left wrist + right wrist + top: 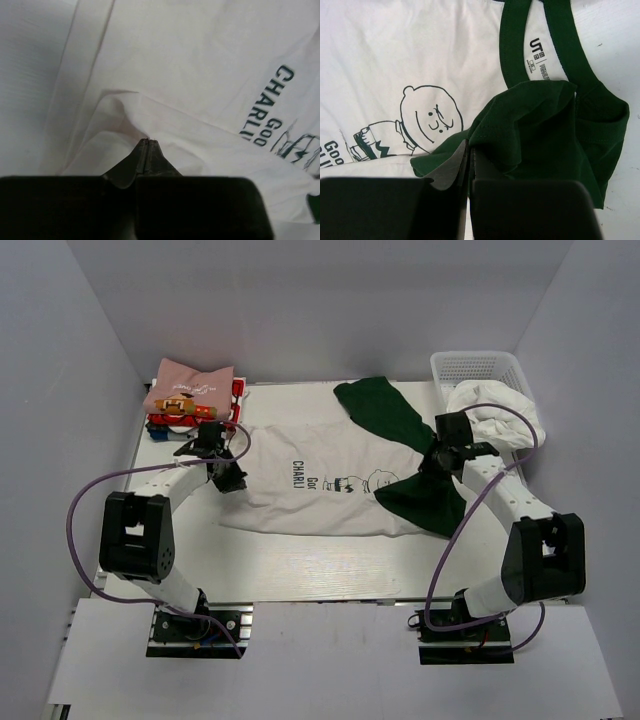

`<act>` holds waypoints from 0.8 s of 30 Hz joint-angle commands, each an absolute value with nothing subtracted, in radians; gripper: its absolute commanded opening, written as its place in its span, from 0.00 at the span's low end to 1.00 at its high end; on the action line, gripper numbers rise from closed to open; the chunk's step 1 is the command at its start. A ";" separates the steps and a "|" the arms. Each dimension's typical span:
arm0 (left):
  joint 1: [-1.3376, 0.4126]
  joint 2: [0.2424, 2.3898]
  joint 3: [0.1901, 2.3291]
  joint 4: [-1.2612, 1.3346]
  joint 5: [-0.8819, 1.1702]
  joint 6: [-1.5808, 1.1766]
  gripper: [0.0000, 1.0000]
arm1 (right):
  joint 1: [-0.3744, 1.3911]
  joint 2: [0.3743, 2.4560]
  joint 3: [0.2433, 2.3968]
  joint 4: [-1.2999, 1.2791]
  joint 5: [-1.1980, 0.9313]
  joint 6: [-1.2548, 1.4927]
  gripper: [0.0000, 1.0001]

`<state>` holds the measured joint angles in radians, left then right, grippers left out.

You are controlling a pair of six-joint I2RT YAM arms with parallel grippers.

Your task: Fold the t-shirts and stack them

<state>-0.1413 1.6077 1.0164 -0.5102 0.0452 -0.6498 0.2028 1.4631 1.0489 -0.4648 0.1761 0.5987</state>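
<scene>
The off-white shirt (320,480) with dark green sleeves and the black Charlie Brown print lies spread across the middle of the table. My left gripper (228,478) is shut on the shirt's off-white fabric at its left edge; in the left wrist view the gripper (146,142) pinches a raised fold of the shirt (200,75). My right gripper (440,455) is shut on the near green sleeve (425,498). In the right wrist view the gripper (470,146) grips the bunched sleeve (545,125) beside the green neckband (512,45). A pink folded shirt (190,388) tops a small stack at the back left.
A red folded shirt (238,392) shows under the pink one. A white basket (480,365) stands at the back right, with a crumpled white cloth (500,415) hanging over its front. The far green sleeve (380,410) lies flat toward the back. Grey walls enclose the table.
</scene>
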 commanded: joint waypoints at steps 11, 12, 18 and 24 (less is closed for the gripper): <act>-0.146 1.192 0.891 -0.733 0.080 -0.725 0.00 | 0.198 1.200 0.983 -0.646 0.233 0.621 0.00; -0.146 1.146 0.891 -0.835 0.065 -0.741 0.00 | 0.198 1.148 0.973 -0.696 0.254 0.624 0.00; -0.133 0.947 0.873 -1.158 -0.002 -0.788 0.00 | 0.196 0.932 0.907 -1.026 0.376 0.695 0.00; -0.133 0.925 0.810 -1.302 -0.020 -0.824 0.00 | 0.198 0.756 0.779 -1.091 0.296 0.793 0.00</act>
